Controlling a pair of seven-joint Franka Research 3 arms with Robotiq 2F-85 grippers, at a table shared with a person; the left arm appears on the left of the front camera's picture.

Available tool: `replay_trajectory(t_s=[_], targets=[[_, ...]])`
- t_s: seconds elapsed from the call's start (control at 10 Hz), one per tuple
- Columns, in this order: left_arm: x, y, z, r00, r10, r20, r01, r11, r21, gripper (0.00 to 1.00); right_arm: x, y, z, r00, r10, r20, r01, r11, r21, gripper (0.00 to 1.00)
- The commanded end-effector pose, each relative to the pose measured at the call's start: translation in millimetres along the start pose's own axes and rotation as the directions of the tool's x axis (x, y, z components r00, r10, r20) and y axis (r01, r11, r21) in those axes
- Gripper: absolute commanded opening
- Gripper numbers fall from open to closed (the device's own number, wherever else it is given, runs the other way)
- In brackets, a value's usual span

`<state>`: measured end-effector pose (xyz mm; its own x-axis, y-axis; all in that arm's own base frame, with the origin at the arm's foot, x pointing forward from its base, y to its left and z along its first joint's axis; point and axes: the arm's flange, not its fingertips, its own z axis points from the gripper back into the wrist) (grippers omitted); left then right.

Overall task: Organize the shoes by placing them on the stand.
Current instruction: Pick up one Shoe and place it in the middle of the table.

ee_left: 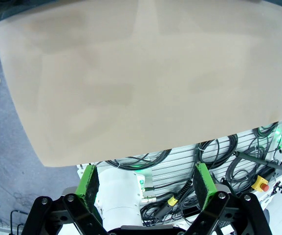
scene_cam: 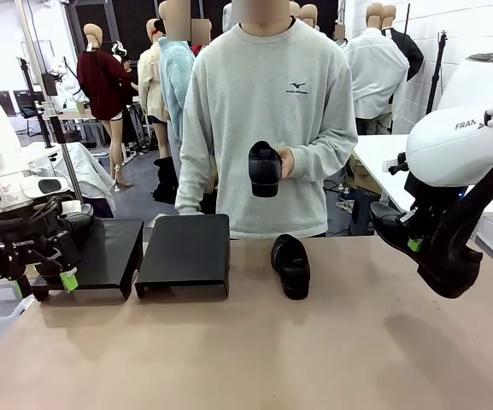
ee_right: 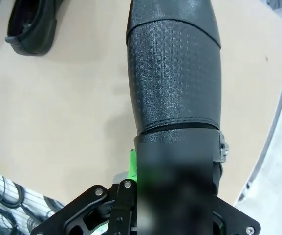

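Observation:
One black shoe (scene_cam: 290,265) lies on the table just right of the black stand (scene_cam: 184,252); it also appears at the top left of the right wrist view (ee_right: 31,27). The person at the far side holds a second shoe (scene_cam: 264,169) in one hand at chest height. My right gripper (scene_cam: 415,243) hangs above the table's right side, shut on a third shoe (scene_cam: 393,229), whose textured upper (ee_right: 175,73) faces the wrist camera. My left gripper (scene_cam: 51,282) stands open with nothing in it at the left edge, its green pads (ee_left: 88,183) wide apart.
A second black stand (scene_cam: 109,252) sits beside the first, close to my left gripper. The tan table (ee_left: 131,83) spreads bare toward the front. Cables and the robot base (ee_left: 119,186) lie below the near edge.

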<state>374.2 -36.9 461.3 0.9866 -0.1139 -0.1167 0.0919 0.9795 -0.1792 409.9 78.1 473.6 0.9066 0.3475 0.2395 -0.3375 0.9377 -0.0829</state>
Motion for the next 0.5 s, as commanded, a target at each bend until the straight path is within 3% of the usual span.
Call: replay_trajectory(t_s=[0.0, 0.1, 0.4], targets=[[-1, 2, -1, 1.000, -0.001, 0.008, 0.001, 1.000, -0.001, 1.00, -11, 55, 17, 0.997, -0.046, -0.060, 0.038, 0.990, -0.135, 0.00], [-1, 2, -1, 1.000, -0.001, 0.008, 0.001, 1.000, -0.001, 1.00, -24, 81, 31, 0.997, -0.046, -0.057, 0.038, 0.989, -0.141, 0.00], [-1, 2, -1, 1.000, -0.001, 0.008, 0.001, 1.000, -0.001, 1.00, -37, 138, 32, 0.980, -0.128, -0.149, 0.139, 0.988, 0.064, 0.00]])
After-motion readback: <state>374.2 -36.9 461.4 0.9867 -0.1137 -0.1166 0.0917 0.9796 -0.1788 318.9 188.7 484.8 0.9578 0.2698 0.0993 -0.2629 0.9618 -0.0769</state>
